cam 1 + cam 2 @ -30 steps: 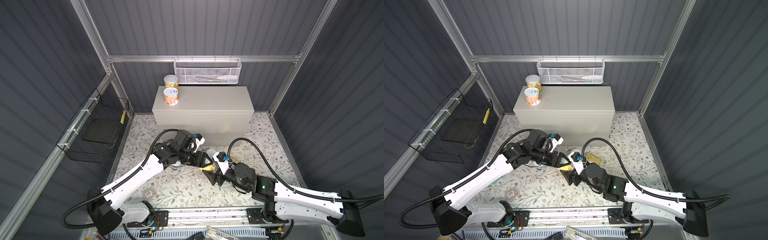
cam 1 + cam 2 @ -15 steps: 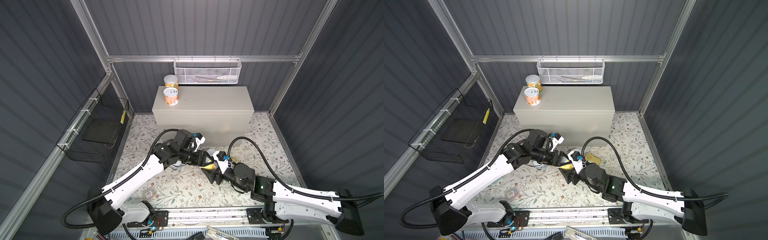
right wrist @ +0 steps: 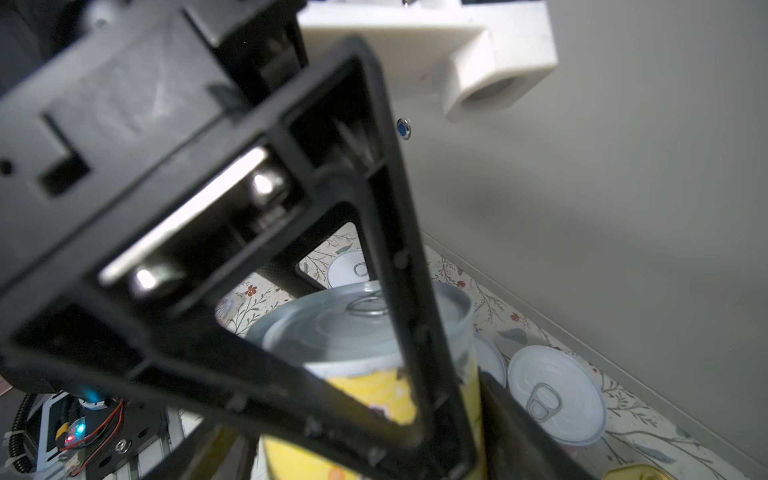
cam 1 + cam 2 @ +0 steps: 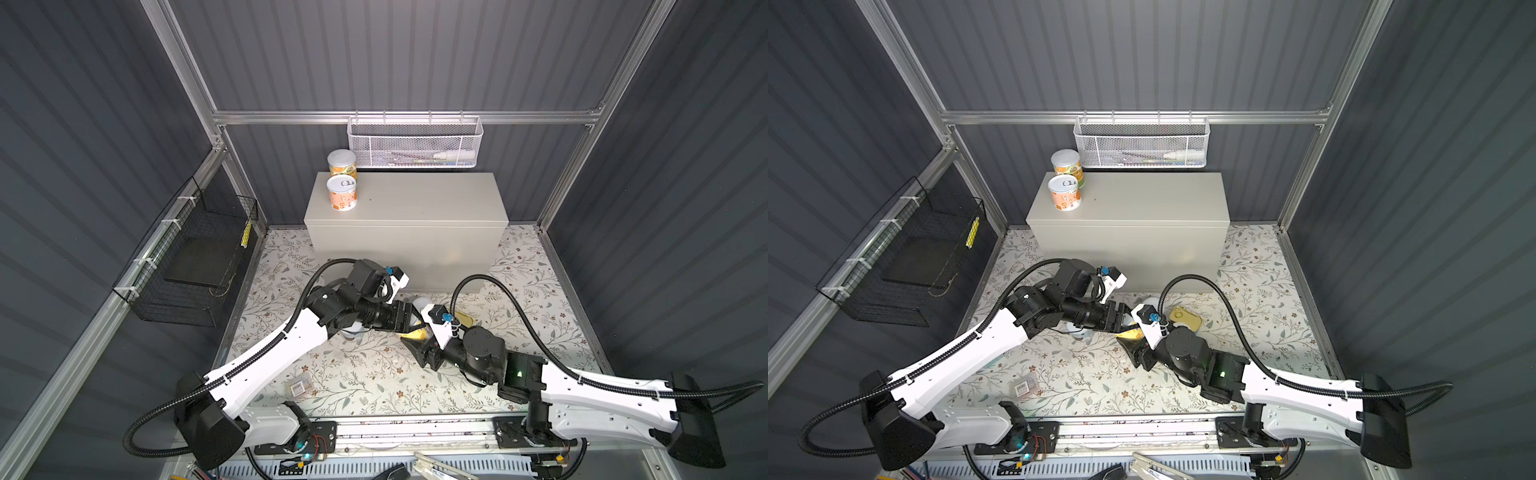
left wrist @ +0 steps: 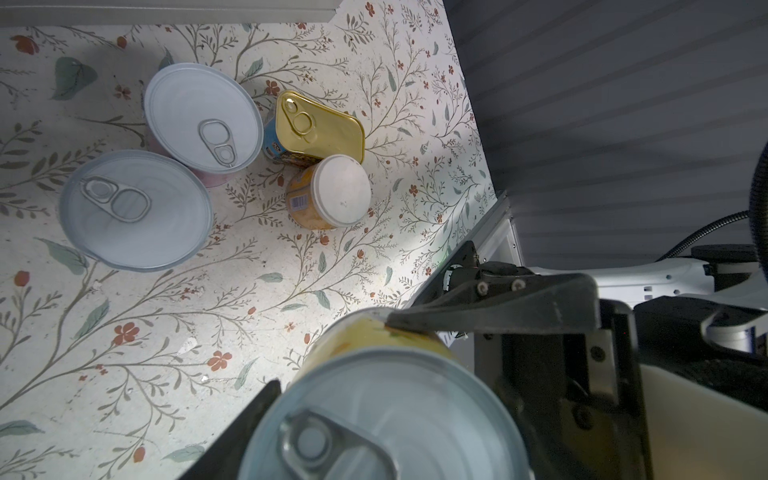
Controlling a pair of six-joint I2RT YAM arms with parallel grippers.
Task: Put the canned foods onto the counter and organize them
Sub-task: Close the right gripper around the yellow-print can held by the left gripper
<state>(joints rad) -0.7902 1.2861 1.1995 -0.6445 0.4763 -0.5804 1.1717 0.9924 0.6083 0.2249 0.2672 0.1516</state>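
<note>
Fingers (image 3: 399,249) of the left gripper (image 4: 409,322) clamp a yellow can (image 5: 374,340) by its sides, pull-tab up, above the floral mat (image 4: 374,374) — at six o'clock from the counter (image 4: 415,199). The right gripper (image 4: 1136,334) sets its fingers (image 3: 511,415) either side of that can; whether they press it I cannot tell. A gold tin (image 4: 1185,318) lies on the mat at three o'clock of it. Two orange cans (image 4: 342,198) stand at the counter's ten o'clock corner.

I saw a barcode packet (image 4: 300,388) on the floral mat (image 4: 374,376), well to the near side of the left gripper (image 4: 415,326); a white mesh basket (image 4: 415,146) hung far beyond it, a black wire basket (image 4: 195,270) to its left.
</note>
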